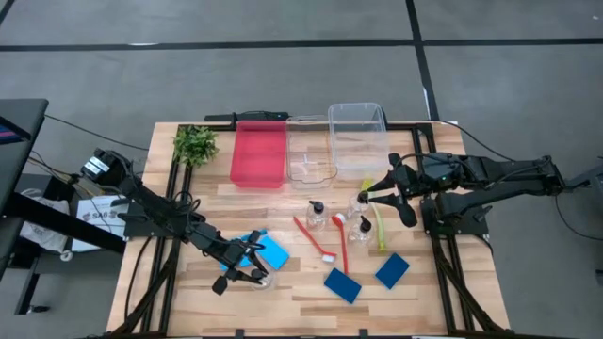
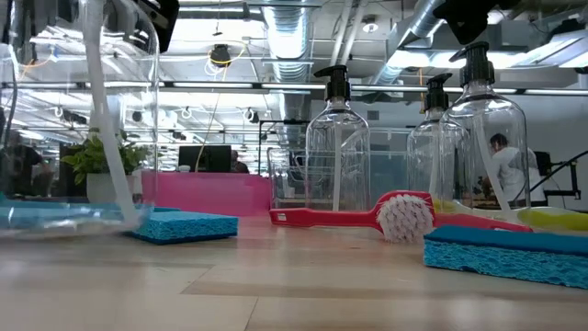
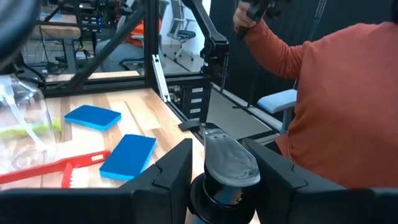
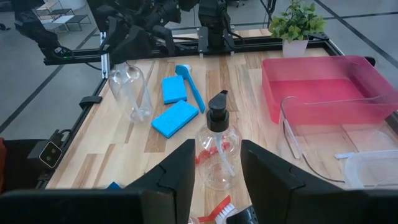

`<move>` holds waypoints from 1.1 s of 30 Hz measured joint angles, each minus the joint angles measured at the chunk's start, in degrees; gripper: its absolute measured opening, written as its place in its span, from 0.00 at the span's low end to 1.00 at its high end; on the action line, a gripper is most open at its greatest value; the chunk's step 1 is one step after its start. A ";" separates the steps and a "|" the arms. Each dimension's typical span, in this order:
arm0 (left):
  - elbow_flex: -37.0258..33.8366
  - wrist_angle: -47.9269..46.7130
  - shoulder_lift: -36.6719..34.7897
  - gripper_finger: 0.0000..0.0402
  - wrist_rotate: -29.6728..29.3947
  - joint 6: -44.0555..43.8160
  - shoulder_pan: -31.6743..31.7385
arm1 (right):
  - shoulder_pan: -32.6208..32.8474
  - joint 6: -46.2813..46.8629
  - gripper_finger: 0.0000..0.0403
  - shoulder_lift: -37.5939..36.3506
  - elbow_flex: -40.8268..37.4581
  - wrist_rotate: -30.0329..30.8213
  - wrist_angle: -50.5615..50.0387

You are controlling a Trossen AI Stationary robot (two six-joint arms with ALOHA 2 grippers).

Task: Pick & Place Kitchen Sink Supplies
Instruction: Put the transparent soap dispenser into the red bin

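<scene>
My left gripper [image 1: 251,268] is at the table's near left, shut on a clear pump bottle [image 1: 258,278] with a black top; beside it lie a light-blue sponge [image 1: 270,250] and a blue brush [image 4: 191,87]. My right gripper [image 1: 370,195] is open and hovers over the top of a second pump bottle [image 1: 363,201]. Two more bottles [image 1: 317,215] [image 1: 361,227] stand nearby. Two red brushes [image 1: 314,238] [image 1: 341,241], a yellow-green brush [image 1: 379,226] and two dark-blue sponges [image 1: 342,284] [image 1: 392,270] lie flat on the wood. My left gripper has the bottle's black collar [image 3: 216,190], just under the pump head [image 3: 231,163], pinched between its two fingers [image 3: 177,169]. It comes slanting down from the table's left. The bottle [image 4: 130,91] hangs upright below the fingers; whether its base touches the table I cannot tell.
A pink bin [image 1: 258,153] and two clear bins [image 1: 311,156] [image 1: 358,134] sit along the far edge, with a leafy plant [image 1: 195,143] at the far left. A person in an orange sleeve [image 3: 348,112] stands beyond the table's near side.
</scene>
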 joint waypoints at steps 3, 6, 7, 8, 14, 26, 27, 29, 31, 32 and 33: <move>0.00 0.06 -1.74 0.32 0.00 0.03 0.00 | 0.01 0.01 0.30 0.00 0.00 -0.02 0.00; 0.00 0.06 -3.90 0.32 0.00 0.30 0.00 | 0.01 0.00 0.31 0.00 0.00 0.00 0.00; 0.00 0.06 -4.69 0.33 0.00 0.39 0.02 | 0.01 0.02 0.31 0.00 0.00 -0.02 0.00; 0.00 0.06 -5.50 0.33 0.00 0.43 0.02 | 0.00 0.01 0.30 0.00 0.00 -0.01 0.00; 0.00 0.06 -10.54 0.35 -0.42 3.69 0.02 | 0.01 0.01 0.30 0.00 0.00 -0.02 0.00; -4.11 -0.67 -20.64 0.34 -9.84 5.65 4.07 | 0.00 0.01 0.31 0.00 0.00 -0.01 0.00; -4.52 -0.66 -21.29 0.34 -10.24 6.16 4.78 | 0.00 0.00 0.31 0.00 0.00 -0.02 0.00; -5.40 -0.73 -22.91 0.34 -10.99 6.99 6.20 | 0.01 0.00 0.30 0.00 0.00 -0.02 0.00; -5.97 -0.71 -24.49 0.34 -11.04 7.64 7.76 | 0.01 0.00 0.31 0.00 0.00 -0.02 0.00; -6.23 -0.66 -25.29 0.33 -11.04 7.82 8.47 | -0.01 0.00 0.31 0.00 0.00 -0.01 0.00; -6.44 -0.68 -26.11 0.33 -11.04 7.93 9.22 | 0.00 0.00 0.31 0.01 0.00 -0.01 0.00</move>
